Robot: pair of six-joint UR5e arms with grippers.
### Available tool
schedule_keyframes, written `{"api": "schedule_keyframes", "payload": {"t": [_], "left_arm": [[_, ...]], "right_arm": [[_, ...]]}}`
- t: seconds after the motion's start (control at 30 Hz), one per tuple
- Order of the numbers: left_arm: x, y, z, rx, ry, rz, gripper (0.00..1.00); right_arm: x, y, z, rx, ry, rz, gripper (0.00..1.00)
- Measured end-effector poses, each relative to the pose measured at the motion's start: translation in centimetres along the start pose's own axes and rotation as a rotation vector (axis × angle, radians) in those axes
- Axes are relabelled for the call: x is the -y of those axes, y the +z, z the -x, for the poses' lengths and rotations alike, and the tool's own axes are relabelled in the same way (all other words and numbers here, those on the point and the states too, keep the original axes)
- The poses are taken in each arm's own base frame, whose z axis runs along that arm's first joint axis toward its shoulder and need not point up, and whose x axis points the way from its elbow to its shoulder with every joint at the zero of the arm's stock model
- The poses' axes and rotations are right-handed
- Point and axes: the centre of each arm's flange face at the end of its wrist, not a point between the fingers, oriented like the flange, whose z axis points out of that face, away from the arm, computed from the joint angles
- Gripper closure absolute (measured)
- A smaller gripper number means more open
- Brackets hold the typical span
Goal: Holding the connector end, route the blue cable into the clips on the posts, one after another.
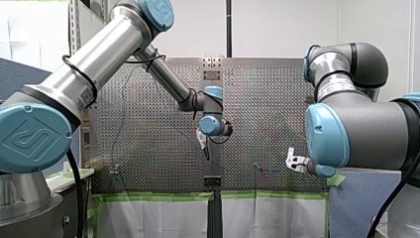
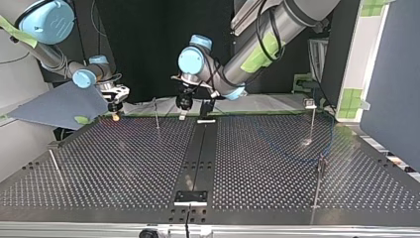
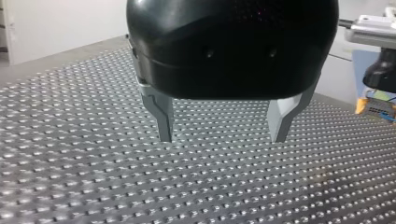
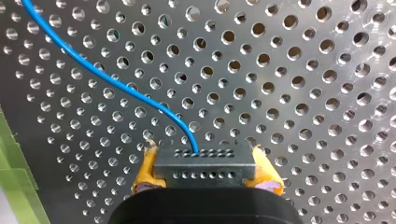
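The perforated counter [image 2: 124, 163] filled the top view from edge to edge. My left arm [image 2: 277, 29] came down from that view's upper right to the far edge near the middle seam. My right arm [image 2: 54, 54] came in from the upper left to the far edge on the left.

Four thin posts stood on the counter in the top view. One was at the far edge left of the middle [image 2: 156, 114], and one at the far right [image 2: 312, 121] carried a small clip [image 2: 310, 103] on top. A third stood nearer the camera on the right [image 2: 318, 186], and a leaning one was near the left side [image 2: 55, 167].

The left fingers [image 3: 163, 116], bare metal under a black housing, were spread wide with nothing between them, and their tips hung just above the counter. The right fingers [image 4: 145, 170], with yellow pads, were clamped on the two ends of the connector [image 4: 204, 163], just above the counter at the far left of the top view.

The cable [image 4: 93, 70] left the middle of the connector's face and curved away over the holes, ahead of the right fingers and off to one side. A strip of green tape [image 4: 14, 186] lay along the counter's edge beside them. In the top view, faint blue loops lay on the right half of the counter, around the two posts there. I could not tell whether the cable sat in any clip.
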Motion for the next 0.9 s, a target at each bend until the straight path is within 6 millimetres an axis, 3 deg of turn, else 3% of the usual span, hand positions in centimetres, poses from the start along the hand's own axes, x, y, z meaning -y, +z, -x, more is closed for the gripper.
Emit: {"api": "schedule_keyframes", "payload": {"t": [0.63,0.9], "left_arm": [[-0.2,-5.3,4.9,0.1,0.028,0.018,0.0],[-0.4,-8.5,6.5,0.106,0.09,0.015,0.0]], "right_arm": [[0.4,0.0,0.2,0.005,0.002,-0.006,1.0],[0.7,0.1,0.2,0.006,0.001,-0.01,1.0]]}}
